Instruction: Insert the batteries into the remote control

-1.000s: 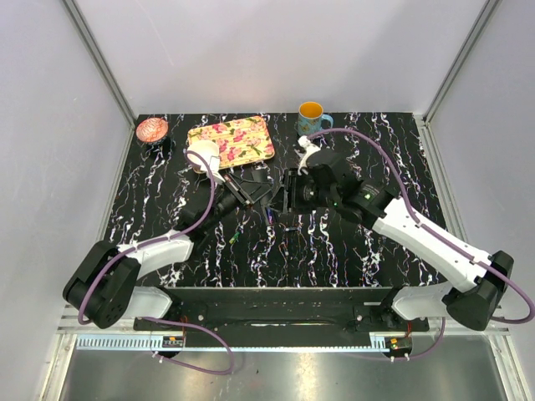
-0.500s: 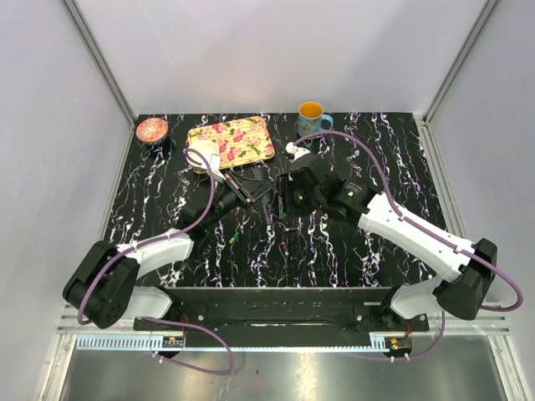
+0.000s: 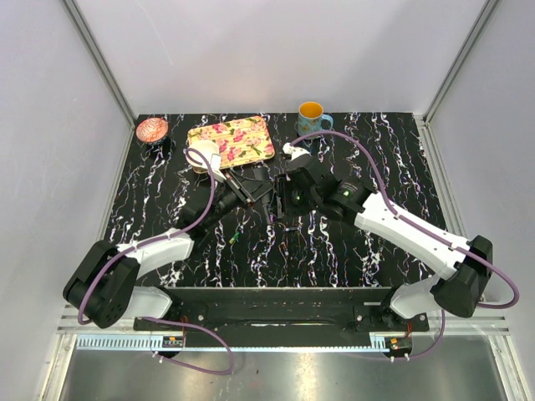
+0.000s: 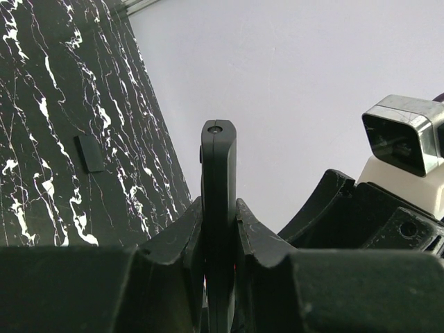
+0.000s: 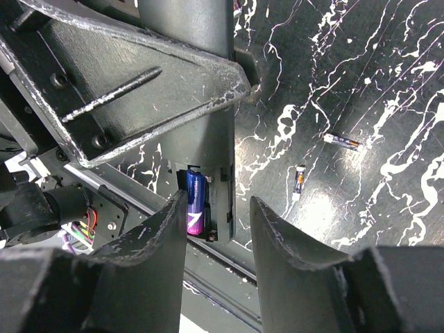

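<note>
While the overhead view only shows the left claw [image 3: 257, 190] and right claw [image 3: 281, 199] meeting above the table [image 3: 150, 192], the left wrist view shows the left claw pinching the remote control [image 4: 218, 159] edge-on. The right wrist view shows the right claw spread before the remote's compartment, a purple-blue battery [image 5: 194, 208] seated inside and loose batteries [image 5: 343, 141] lying on the table. The right claw has shifted left since a second ago.

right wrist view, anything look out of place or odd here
A loose battery and a second battery lie scattered on the table, at different angles, apart from the remote control, whose open compartment shows one purple-blue battery.
</note>
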Available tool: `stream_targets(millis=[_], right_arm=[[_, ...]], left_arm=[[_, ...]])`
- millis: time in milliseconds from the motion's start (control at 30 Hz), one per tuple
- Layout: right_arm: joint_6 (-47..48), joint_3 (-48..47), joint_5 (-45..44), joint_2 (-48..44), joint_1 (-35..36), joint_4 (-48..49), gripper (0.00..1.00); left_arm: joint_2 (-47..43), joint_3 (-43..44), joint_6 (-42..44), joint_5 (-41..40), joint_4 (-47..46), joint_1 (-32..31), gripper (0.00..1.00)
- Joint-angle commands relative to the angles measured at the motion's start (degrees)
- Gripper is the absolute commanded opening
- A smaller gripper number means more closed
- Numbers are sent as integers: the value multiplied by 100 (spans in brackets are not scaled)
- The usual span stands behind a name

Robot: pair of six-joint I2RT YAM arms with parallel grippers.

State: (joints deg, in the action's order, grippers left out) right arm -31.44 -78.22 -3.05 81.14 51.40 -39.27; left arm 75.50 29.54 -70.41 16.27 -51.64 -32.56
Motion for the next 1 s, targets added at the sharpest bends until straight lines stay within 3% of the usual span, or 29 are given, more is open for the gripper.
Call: stream_targets(millis=[0, 167, 367, 533, 667, 867, 967], right_arm=[[121, -229, -240, 33, 63, 244, 9], [156, -308, -275, 165, 90, 235, 1], [138, -291, -459, 165, 142, 191, 0], [33, -194, -784, -169, 143, 217, 18], [-38, -124, -680, -389, 143, 305, 22], [-73, -115, -311, -363, 160, 481, 8], [-125, -98, -442, -371, 178, 472, 9]], left_arm=[[-1, 219, -52, 139, -277, -23, 0], [8, 254, -69, 139, -198, -40, 0], [-62, 315, 36, 60, 144, -49, 0], [-45, 298, 45, 51, 119, -40, 0], [17, 289, 1, 87, 31, -49, 0], [70, 315, -51, 95, -39, -40, 0], [17, 307, -34, 122, -13, -49, 0]])
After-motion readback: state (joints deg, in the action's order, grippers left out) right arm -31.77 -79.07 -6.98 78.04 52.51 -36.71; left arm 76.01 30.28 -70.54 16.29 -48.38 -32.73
